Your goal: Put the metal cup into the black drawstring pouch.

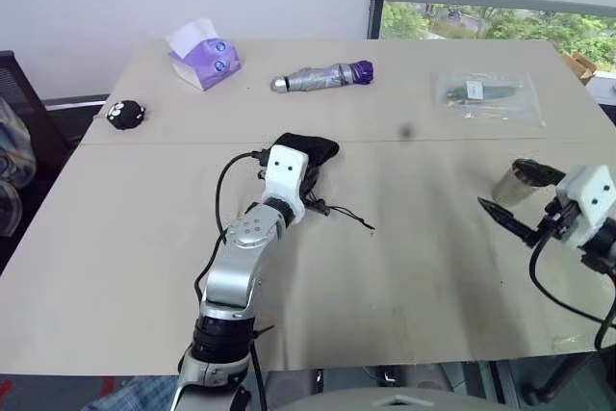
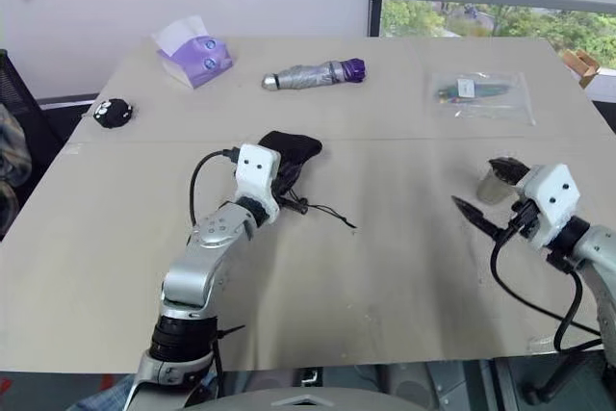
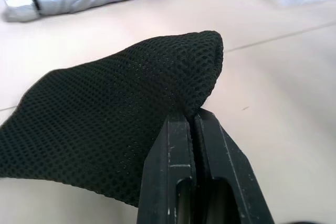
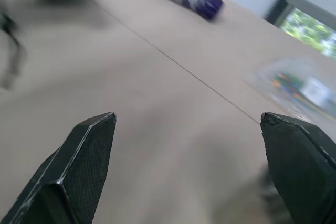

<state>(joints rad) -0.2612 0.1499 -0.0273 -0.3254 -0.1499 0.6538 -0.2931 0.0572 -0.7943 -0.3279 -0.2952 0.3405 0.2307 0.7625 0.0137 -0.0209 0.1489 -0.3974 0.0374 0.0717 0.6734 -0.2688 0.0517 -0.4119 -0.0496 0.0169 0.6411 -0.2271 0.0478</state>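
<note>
The left gripper (image 3: 195, 124) has its jaws pinched on the edge of the black drawstring pouch (image 1: 310, 151), in front of the folded umbrella (image 1: 322, 76). The right gripper (image 2: 483, 196), jaws wide, holds nothing; the metal cup (image 1: 512, 183) stands beside it, not yet grasped or bagged.

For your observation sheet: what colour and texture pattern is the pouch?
Black, with a fine honeycomb mesh weave. The pouch shows best in the left wrist view.

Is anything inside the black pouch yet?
Apparently not: the metal cup stands on the table by the open right gripper. The black drawstring pouch, pinched by the left gripper, hides its interior.
</note>
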